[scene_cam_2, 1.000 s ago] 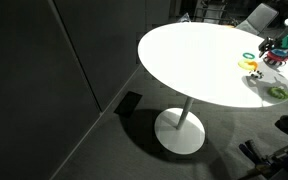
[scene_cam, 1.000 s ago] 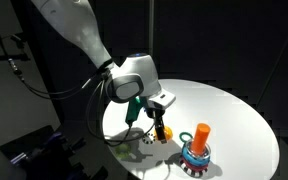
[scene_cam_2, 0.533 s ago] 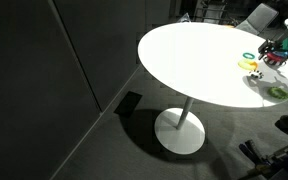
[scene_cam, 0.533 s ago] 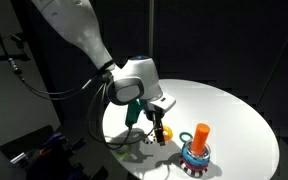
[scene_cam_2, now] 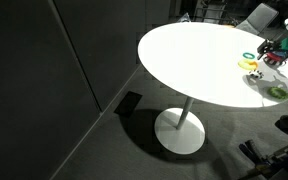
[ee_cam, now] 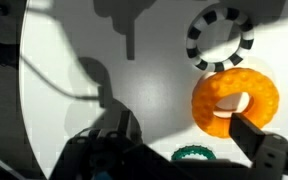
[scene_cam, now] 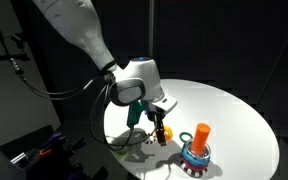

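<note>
My gripper (ee_cam: 182,126) hangs open just above the white round table (scene_cam: 229,110), its dark fingers at either side of the wrist view. An orange ring (ee_cam: 234,100) lies flat on the table below the tip of the right finger, which overlaps the ring's lower edge. In an exterior view the ring (scene_cam: 163,132) sits right under the gripper (scene_cam: 158,125). A black-and-white striped ring (ee_cam: 220,38) lies just beyond the orange one. A green ring (ee_cam: 192,155) is partly hidden under the gripper body.
A stacking toy with an orange peg and coloured rings (scene_cam: 196,148) stands near the table's front edge, close to the gripper. In an exterior view the table (scene_cam_2: 194,60) stands on a pedestal, with a green ring (scene_cam_2: 277,92) and small toys near its right edge. Dark walls surround it.
Almost nothing has changed; the gripper stays open over the orange ring, shifted at most a touch lower.
</note>
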`<state>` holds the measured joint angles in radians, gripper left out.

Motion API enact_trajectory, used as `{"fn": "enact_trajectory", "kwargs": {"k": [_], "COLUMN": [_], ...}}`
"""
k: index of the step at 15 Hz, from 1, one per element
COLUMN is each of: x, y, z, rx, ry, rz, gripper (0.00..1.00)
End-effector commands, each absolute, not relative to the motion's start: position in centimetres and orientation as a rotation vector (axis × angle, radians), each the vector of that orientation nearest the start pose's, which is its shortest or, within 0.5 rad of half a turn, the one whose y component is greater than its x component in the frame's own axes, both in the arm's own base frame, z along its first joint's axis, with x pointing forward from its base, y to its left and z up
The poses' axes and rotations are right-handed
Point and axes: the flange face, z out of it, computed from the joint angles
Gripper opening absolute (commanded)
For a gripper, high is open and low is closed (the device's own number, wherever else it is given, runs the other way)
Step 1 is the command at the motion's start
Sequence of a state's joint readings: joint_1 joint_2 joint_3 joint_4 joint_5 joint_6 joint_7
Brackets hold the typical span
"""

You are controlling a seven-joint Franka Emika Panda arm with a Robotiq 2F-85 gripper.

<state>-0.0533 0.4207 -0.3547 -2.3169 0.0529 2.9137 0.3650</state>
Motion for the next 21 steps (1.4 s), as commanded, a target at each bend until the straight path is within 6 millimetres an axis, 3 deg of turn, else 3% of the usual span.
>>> {"fn": "enact_trajectory", "kwargs": {"k": [1,17,18,20,21], "x": [50.3,51.3,51.3,51.3,51.3], "y": [-22.8,-22.7,-22.7,-22.8,-22.9], "z": [19.1,16.7,16.6,16.6,16.7], "rx": [-3.002,-3.023,-3.025,-3.028,-3.029], "ry": [1.224,1.212,1.214,1.217,1.219], "rz": [-0.319,-0.299,-0.299,-0.301,-0.305], "gripper": [1.00,1.00,0.77,0.66,0.56]}}
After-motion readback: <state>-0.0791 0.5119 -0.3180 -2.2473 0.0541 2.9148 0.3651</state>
